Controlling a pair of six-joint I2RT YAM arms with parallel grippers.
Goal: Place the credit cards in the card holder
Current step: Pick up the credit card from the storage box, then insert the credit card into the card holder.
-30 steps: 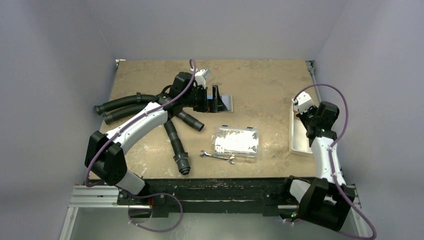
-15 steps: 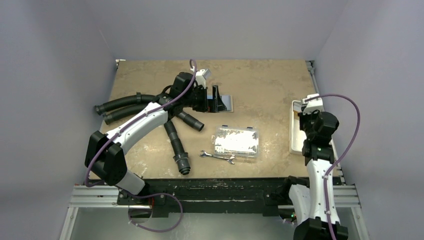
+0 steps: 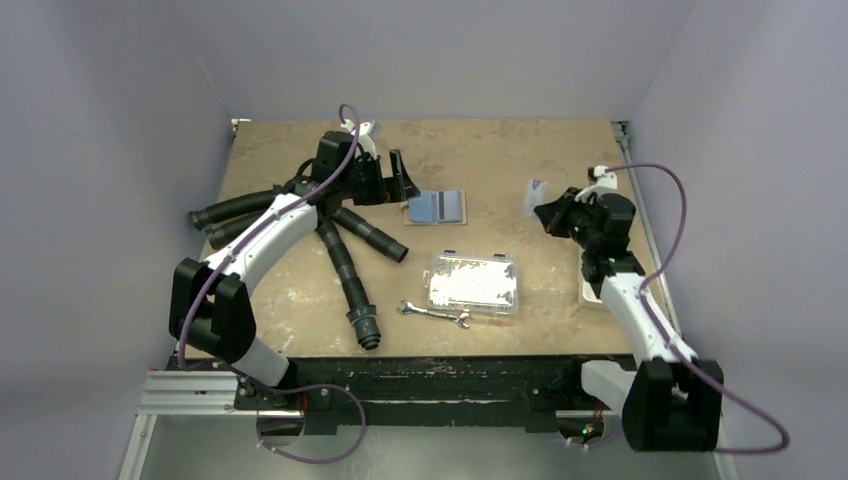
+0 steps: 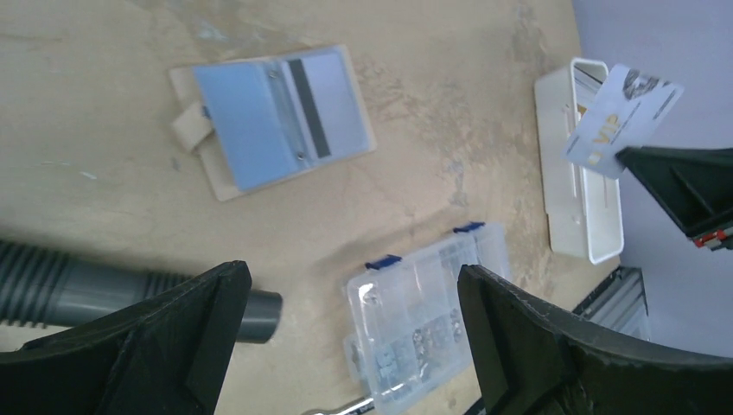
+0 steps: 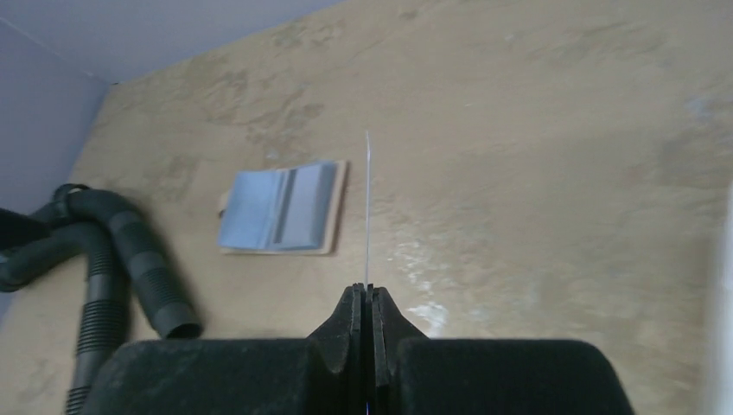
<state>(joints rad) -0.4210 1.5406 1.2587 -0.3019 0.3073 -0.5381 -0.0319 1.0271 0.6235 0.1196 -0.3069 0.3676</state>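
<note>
The card holder (image 3: 437, 207) lies open and flat at mid-table, tan-edged with grey-blue inside; a dark stripe runs down one half (image 4: 272, 117). My left gripper (image 3: 397, 178) hovers just to its left, open and empty, its jaws wide in the left wrist view (image 4: 350, 285). My right gripper (image 3: 546, 213) hangs above the table right of the holder, shut on a white credit card (image 3: 537, 194). That card stands upright above the fingers (image 4: 622, 117). In the right wrist view it is edge-on (image 5: 367, 207), with the holder (image 5: 281, 207) beyond it to the left.
A clear plastic compartment box (image 3: 472, 283) and a wrench (image 3: 435, 315) lie near the front. Several black corrugated hoses (image 3: 345, 270) fan out at the left. A white tray (image 4: 575, 173) sits at the right edge, partly behind my right arm.
My right arm swung left from the white tray out over the table, carrying the card. The left gripper drew back to the left, uncovering the open holder.
</note>
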